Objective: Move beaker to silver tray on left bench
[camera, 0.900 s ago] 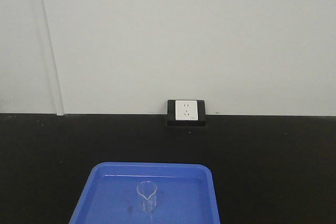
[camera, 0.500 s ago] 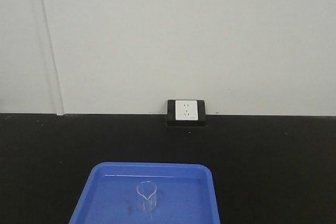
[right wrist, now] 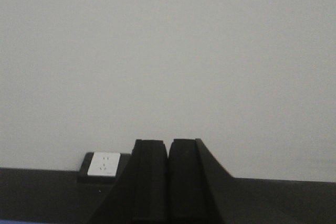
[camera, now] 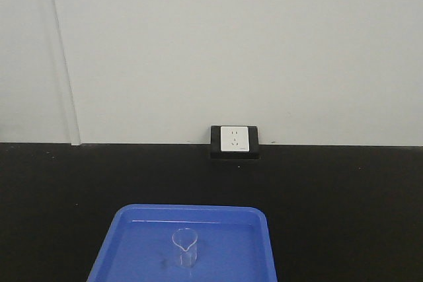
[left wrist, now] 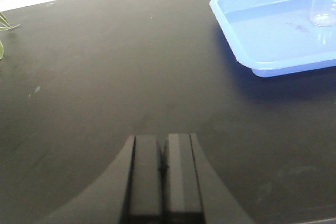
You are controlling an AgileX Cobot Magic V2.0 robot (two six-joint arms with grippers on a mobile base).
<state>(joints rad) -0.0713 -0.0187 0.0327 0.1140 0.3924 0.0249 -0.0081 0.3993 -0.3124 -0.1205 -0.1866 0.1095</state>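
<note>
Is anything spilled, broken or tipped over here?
Nothing really stands out. The beaker stands upright in the blue tray, and I see no puddle or broken glass around it. The only small thing is a faint dark smudge on the tray floor near it.

- One beaker (camera: 186, 247) of clear glass, standing in the tray.
- One blue tray (camera: 125, 242), near and centre on the counter.
- One black counter (camera: 344, 216).
- One wall socket (camera: 234, 139), at the far edge of the counter.
- Two grippers: the left gripper (left wrist: 163, 167) and the right gripper (right wrist: 168, 182), one in each wrist view.
- Two green leaf tips (left wrist: 7, 24), at the left edge of the left wrist view.
</note>
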